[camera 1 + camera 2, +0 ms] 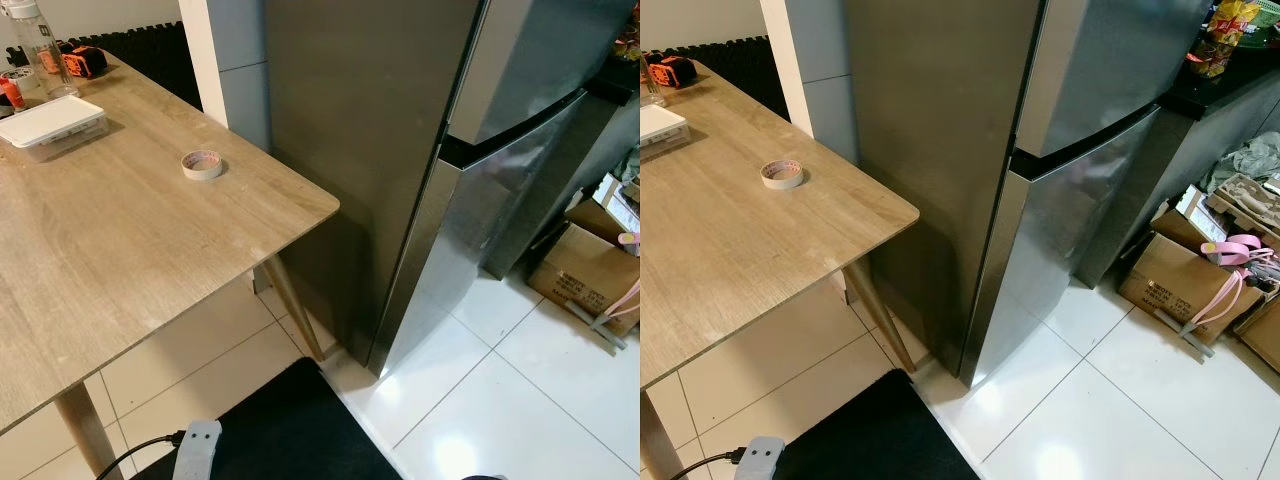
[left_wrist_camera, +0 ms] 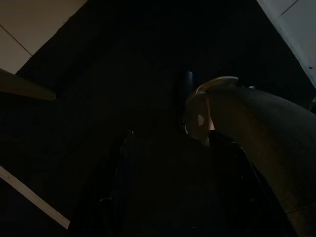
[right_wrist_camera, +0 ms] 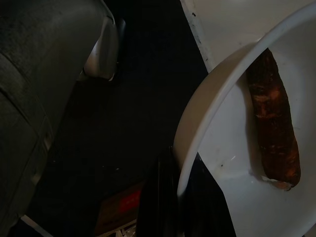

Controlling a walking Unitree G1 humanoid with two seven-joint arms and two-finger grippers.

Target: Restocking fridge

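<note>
In the right wrist view a white bowl [image 3: 207,163] is pinched by its rim between the two black fingers of the right gripper [image 3: 180,197], which are closed on that rim, one finger [image 3: 153,197] outside the wall and the other inside. Within the bowl a dark reddish-brown sausage [image 3: 274,128] is seen lying against the inner wall, well apart from the gripped part of the rim and on the far side of the bowl from the fingers. Its long axis runs roughly along the line of the fingers, one end pointing away from the gripper and the cut, paler end pointing back toward it. Below the bowl a black mat [image 3: 138,98] and a pale floor tile [image 3: 227,24] are seen.

The left wrist view is very dark; whether the left gripper [image 2: 163,197] is open or closed cannot be told, and little can be made out in it.

In the head views a stainless-steel fridge [image 1: 440,180] is seen with both doors closed, just beside the corner of a wooden table [image 1: 120,230]. A roll of tape [image 1: 201,164] lies near the table's edge toward the fridge, and a white lidded box [image 1: 50,125] lies further back.
</note>
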